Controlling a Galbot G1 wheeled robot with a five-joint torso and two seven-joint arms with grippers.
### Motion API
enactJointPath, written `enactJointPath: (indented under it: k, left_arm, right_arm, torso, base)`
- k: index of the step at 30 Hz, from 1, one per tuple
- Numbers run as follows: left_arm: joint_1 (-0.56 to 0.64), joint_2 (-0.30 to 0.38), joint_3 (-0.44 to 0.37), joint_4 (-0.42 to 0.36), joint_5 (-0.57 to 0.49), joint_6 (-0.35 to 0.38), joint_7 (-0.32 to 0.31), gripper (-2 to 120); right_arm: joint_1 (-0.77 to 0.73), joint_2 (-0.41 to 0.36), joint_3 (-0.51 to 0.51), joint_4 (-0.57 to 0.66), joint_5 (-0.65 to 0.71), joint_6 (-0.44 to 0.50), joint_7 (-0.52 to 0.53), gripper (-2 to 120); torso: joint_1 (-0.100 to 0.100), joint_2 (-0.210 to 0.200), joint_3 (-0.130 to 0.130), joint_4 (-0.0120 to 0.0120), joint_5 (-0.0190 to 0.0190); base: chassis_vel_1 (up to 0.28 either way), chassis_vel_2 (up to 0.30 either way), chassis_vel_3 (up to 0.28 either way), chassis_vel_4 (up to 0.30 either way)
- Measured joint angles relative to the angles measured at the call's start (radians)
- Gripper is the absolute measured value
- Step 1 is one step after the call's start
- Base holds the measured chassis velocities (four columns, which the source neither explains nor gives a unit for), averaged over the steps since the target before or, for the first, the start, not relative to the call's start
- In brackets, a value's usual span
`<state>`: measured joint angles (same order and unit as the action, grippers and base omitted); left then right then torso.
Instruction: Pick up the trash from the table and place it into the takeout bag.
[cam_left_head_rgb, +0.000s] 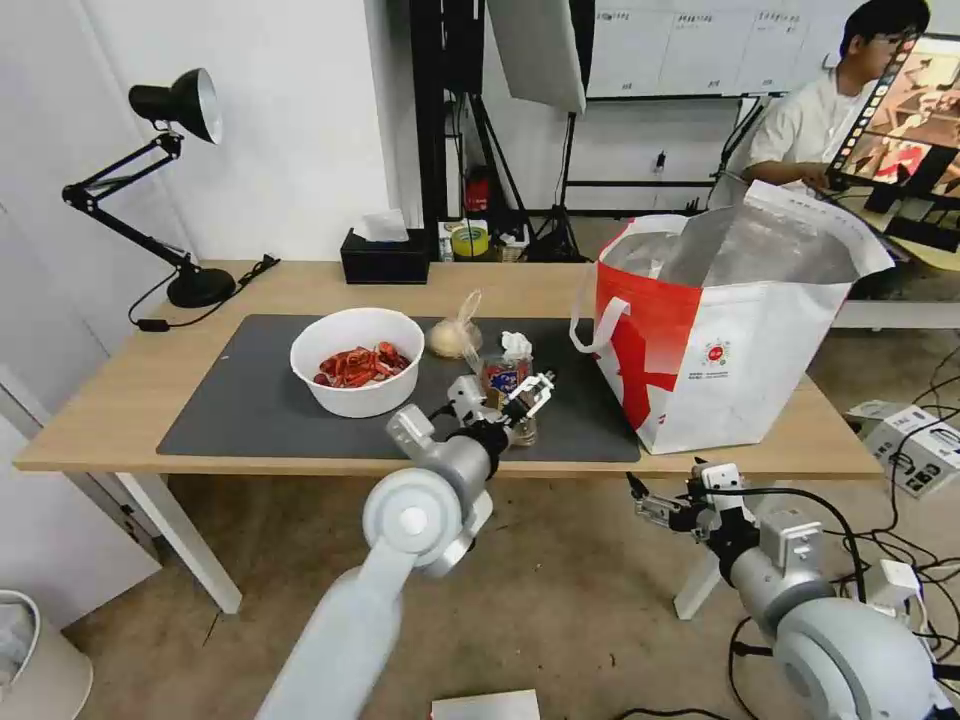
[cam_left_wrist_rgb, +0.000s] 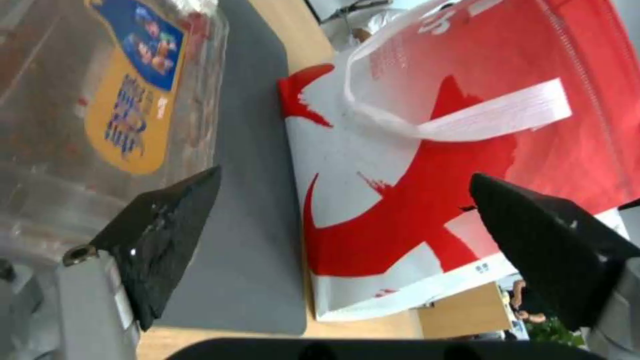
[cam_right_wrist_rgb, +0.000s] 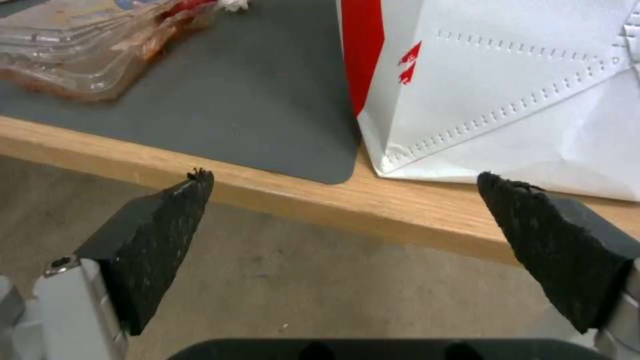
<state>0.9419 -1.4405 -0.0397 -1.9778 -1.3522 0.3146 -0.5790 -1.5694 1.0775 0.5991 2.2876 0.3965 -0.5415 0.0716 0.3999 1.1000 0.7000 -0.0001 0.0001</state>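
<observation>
The left pincer (cam_left_head_rgb: 508, 392) hovers with fingers spread beside the clear plastic tray (cam_left_head_rgb: 505, 378) on the tabletop (cam_left_head_rgb: 100, 400), near the takeout bag (cam_left_head_rgb: 720, 330). The right pincer (cam_left_head_rgb: 650, 500) waits open in front of the tabletop's front edge.

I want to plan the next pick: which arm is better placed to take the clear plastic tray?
Left. The left gripper hangs open over the mat right at the clear plastic tray. The right gripper is open too, but out in front of the table edge.
</observation>
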Motion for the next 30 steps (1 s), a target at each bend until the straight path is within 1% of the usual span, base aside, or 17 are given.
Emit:
enactJointPath:
  k: [2, 4, 6, 9, 10, 12, 13, 16, 17, 18, 20, 21, 25, 26, 28, 29, 30]
  left_arm:
    - [0.000, 0.000, 0.000, 0.000, 0.000, 0.000, 0.000, 100]
    - [0.008, 0.020, -0.020, -0.009, -0.014, 0.034, 0.009, 100]
    - [0.007, 0.037, -0.025, -0.011, 0.011, 0.048, 0.025, 100]
    - [-0.002, 0.074, -0.033, -0.017, 0.074, 0.071, 0.083, 100]
    - [-0.002, 0.074, -0.033, -0.017, 0.074, 0.071, 0.083, 100]
    - [-0.015, 0.110, -0.028, -0.015, 0.152, 0.077, 0.134, 99]
    - [-0.015, 0.110, -0.028, -0.015, 0.152, 0.077, 0.134, 99]
    - [-0.048, 0.170, -0.003, 0.000, 0.322, 0.080, 0.212, 88]
    - [-0.048, 0.170, -0.003, 0.000, 0.322, 0.080, 0.212, 88]
    - [-0.062, 0.190, 0.010, 0.007, 0.376, 0.080, 0.238, 83]
    - [-0.091, 0.228, 0.051, 0.027, 0.455, 0.065, 0.268, 74]
    - [-0.091, 0.228, 0.051, 0.027, 0.455, 0.065, 0.268, 74]
    - [-0.109, 0.269, 0.097, 0.053, 0.535, 0.044, 0.308, 54]
    - [-0.109, 0.269, 0.097, 0.053, 0.535, 0.044, 0.308, 54]
    - [-0.110, 0.277, 0.102, 0.070, 0.569, 0.037, 0.325, 45]
    - [-0.110, 0.277, 0.102, 0.070, 0.569, 0.037, 0.325, 45]
    - [-0.109, 0.280, 0.103, 0.076, 0.584, 0.035, 0.331, 40]
  right_arm:
    - [0.000, 0.000, 0.000, 0.000, 0.000, 0.000, 0.000, 100]
    - [-0.006, 0.002, 0.002, 0.001, 0.000, 0.007, -0.004, 100]
    - [-0.004, 0.005, -0.001, -0.002, 0.000, 0.008, -0.005, 100]
    - [0.007, 0.009, -0.010, -0.008, 0.000, 0.009, -0.006, 100]
    - [0.007, 0.009, -0.010, -0.008, 0.000, 0.009, -0.006, 100]
    - [0.016, 0.008, -0.015, -0.012, 0.000, 0.009, -0.006, 100]
    - [0.016, 0.008, -0.015, -0.012, 0.000, 0.009, -0.006, 100]
    - [0.031, -0.004, -0.017, -0.014, 0.010, 0.011, -0.006, 100]
    - [0.031, -0.004, -0.017, -0.014, 0.010, 0.011, -0.006, 100]
    - [0.037, -0.009, -0.017, -0.015, 0.033, 0.011, -0.005, 100]
    - [0.052, -0.028, -0.021, -0.010, 0.182, 0.009, 0.018, 100]
    - [0.052, -0.028, -0.021, -0.010, 0.182, 0.009, 0.018, 100]
    - [0.109, -0.051, -0.026, 0.003, 0.456, 0.009, 0.084, 100]
    - [0.109, -0.051, -0.026, 0.003, 0.456, 0.009, 0.084, 100]
    - [0.147, -0.051, -0.028, 0.004, 0.566, 0.015, 0.116, 100]
    - [0.147, -0.051, -0.028, 0.004, 0.566, 0.015, 0.116, 100]
    - [0.163, -0.051, -0.030, 0.004, 0.601, 0.022, 0.123, 100]
  torso:
    - [0.000, 0.000, 0.000, 0.0000, 0.0000]
    - [0.000, 0.000, 0.000, 0.0001, -0.0001]
    - [0.000, 0.000, 0.000, 0.0001, -0.0001]
    - [0.000, 0.000, 0.000, 0.0002, -0.0002]
    - [0.000, 0.000, 0.000, 0.0002, -0.0002]
    - [0.000, 0.000, 0.000, 0.0002, -0.0002]
    - [0.000, 0.000, 0.000, 0.0002, -0.0002]
    - [0.000, 0.000, 0.000, 0.0003, -0.0002]
    - [0.000, 0.000, 0.000, 0.0003, -0.0002]
    - [0.000, 0.000, 0.000, 0.0001, -0.0003]
    - [0.000, 0.000, 0.000, 0.0000, -0.0002]
    - [0.000, 0.000, 0.000, 0.0000, -0.0002]
    - [0.000, 0.000, 0.000, 0.0001, -0.0002]
    - [0.000, 0.000, 0.000, 0.0001, -0.0002]
    - [0.000, 0.000, 0.000, 0.0001, -0.0003]
    - [0.000, 0.000, 0.000, 0.0001, -0.0003]
    - [0.000, 0.000, 0.000, 0.0001, -0.0002]
  base:
    - [0.000, 0.000, 0.000, 0.000]
    - [0.000, 0.000, 0.000, 0.000]
    - [0.000, 0.000, 0.000, 0.000]
    - [0.000, 0.000, 0.000, 0.000]
    - [0.000, 0.000, 0.000, 0.000]
    - [0.000, 0.000, 0.000, 0.000]
    - [0.000, 0.000, 0.000, 0.000]
    - [0.000, 0.000, 0.000, 0.000]
    - [0.000, 0.000, 0.000, 0.000]
    - [0.000, 0.000, 0.000, 0.000]
    - [0.000, 0.000, 0.000, 0.000]
    - [0.000, 0.000, 0.000, 0.000]
    - [0.000, 0.000, 0.000, 0.000]
    - [0.000, 0.000, 0.000, 0.000]
    - [0.000, 0.000, 0.000, 0.000]
    - [0.000, 0.000, 0.000, 0.000]
    - [0.000, 0.000, 0.000, 0.000]
